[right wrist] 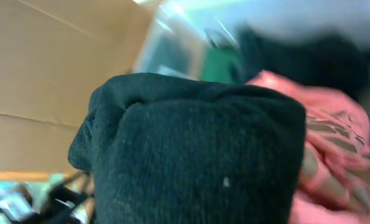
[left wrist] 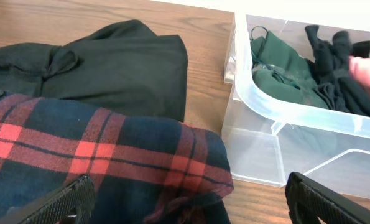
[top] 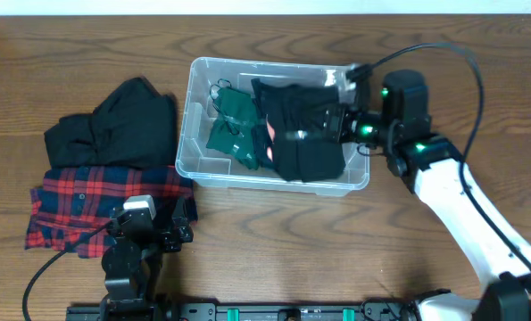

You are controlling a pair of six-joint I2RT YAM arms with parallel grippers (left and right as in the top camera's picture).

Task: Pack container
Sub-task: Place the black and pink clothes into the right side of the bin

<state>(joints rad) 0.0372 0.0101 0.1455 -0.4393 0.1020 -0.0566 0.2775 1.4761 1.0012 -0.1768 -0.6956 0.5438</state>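
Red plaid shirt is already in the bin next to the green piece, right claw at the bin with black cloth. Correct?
Not quite. The red plaid shirt is not in the container; the overhead view shows it lying on the table to the left of it. The rest holds: the green piece is inside, and the right claw is at the bin with black cloth.

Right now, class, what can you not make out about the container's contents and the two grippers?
Right gripper: jaws hidden by black garment, overhead and right wrist.
Pink item: blurred, right wrist; unidentifiable.
Container base: overhead, covered by clothes.
Left gripper: left wrist, fingers cut off by bottom edge.
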